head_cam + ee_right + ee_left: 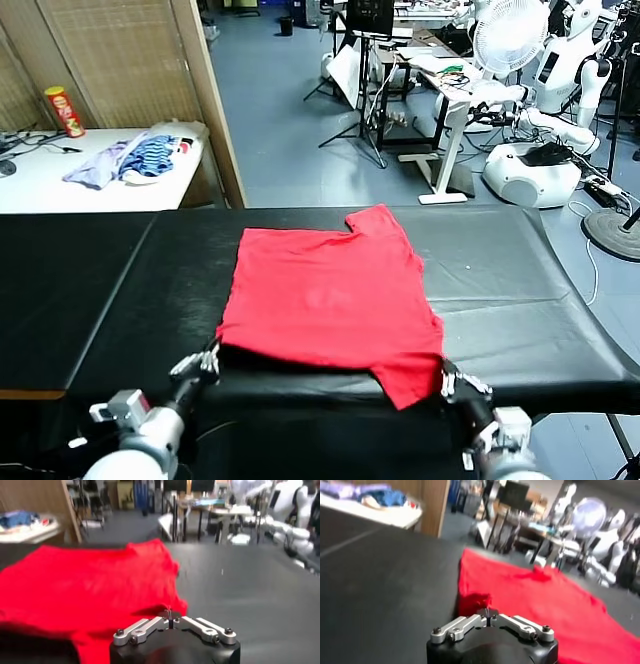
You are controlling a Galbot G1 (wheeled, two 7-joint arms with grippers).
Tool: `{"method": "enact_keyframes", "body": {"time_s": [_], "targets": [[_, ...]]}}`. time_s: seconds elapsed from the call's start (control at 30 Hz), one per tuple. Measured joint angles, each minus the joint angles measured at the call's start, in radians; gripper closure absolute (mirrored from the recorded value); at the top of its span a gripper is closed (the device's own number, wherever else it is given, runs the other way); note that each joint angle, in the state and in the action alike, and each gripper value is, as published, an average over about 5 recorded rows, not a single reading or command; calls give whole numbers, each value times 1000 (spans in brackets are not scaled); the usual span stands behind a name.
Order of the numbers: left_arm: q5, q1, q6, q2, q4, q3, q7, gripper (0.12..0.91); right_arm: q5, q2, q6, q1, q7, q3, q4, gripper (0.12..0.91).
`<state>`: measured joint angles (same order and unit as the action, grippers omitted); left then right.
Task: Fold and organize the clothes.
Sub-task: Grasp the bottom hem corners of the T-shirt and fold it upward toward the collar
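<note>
The red T-shirt [330, 300] lies spread on my black table [520, 300] with its near edge lifted, one sleeve [382, 225] pointing to the far edge, another corner hanging toward me at the near right. No box or bin is in sight; both my grippers hold the shirt.

My left gripper [205, 362] sits at the shirt's near left corner, fingers pressed together and pinching the red hem. My right gripper [450, 383] is at the near right corner, fingers also pressed together on the cloth there.

From my head I see the whole shirt and both corners at once. My left wrist view shows the left gripper [490, 614] tips meeting with a small bunched fold of shirt [545, 600] just beyond them. My right wrist view shows the right gripper [170, 617] tips closed at the shirt [85, 580] edge, with cloth drooping over the table's near edge beside it.

Beyond the table, to the left, a white side table [40, 180] carries a heap of purple and striped clothes [135, 160] and a red can [64, 110]. A wooden screen [130, 60] stands behind it. To the right are a fan [510, 35], desks and another white robot [560, 60], all well apart from the shirt.
</note>
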<state>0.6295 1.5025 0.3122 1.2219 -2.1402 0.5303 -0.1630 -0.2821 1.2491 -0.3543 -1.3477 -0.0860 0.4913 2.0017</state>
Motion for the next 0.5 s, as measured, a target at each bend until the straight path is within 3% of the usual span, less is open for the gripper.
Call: {"method": "enact_keyframes", "body": {"time_s": [0.23,0.33,0.5], "targets": [[-108,-129,-36,-9,137,-39,27,905,20,-2,30,141,52,-51,-166,890],[-129,-169,-35,-6,195,-54,27,905,20,-8,26,148,71,-51,-179,787],[-152,-200,-24,-6,238,-61,25,864,35,-15,13,92,80,-29,-108,508]]}}
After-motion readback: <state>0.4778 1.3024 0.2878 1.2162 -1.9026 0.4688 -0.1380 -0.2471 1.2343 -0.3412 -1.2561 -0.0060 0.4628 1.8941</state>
